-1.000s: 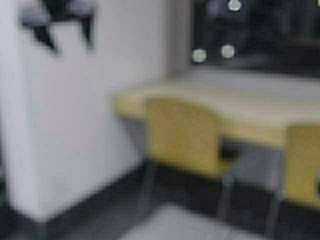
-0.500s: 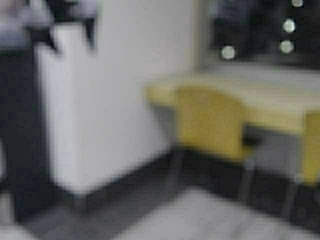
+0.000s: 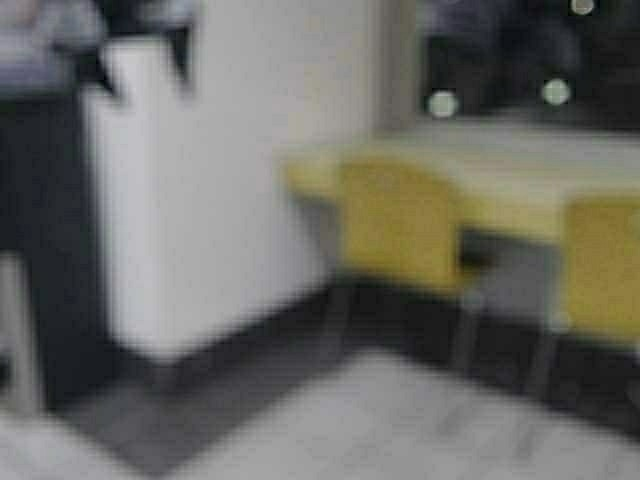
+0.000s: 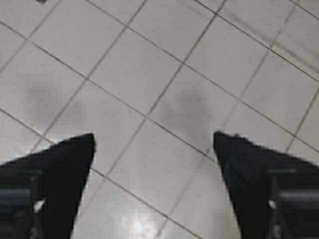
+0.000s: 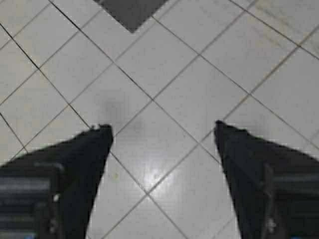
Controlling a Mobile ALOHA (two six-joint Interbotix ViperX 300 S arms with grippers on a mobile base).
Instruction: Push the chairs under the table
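Two mustard-yellow chairs stand at the pale table (image 3: pixel 520 175) in the high view. One chair (image 3: pixel 400 228) is near the table's left end, the other chair (image 3: pixel 603 265) is cut by the right edge. Both backrests sit at the table's front edge and their thin legs stand on the dark floor strip. Neither gripper is near a chair. My left gripper (image 4: pixel 154 142) is open over bare white floor tiles. My right gripper (image 5: pixel 162 130) is likewise open above the tiles, holding nothing.
A white wall block (image 3: pixel 220 200) juts out left of the table, with a dark gap (image 3: pixel 50 230) beyond it. A dark window (image 3: pixel 520 60) with round lights runs behind the table. A dark floor tile (image 5: pixel 132 11) lies ahead of the right gripper.
The robot has moved: the whole scene slid right in the high view, then a little back left, bringing more of the second chair into view. Both grippers stay open.
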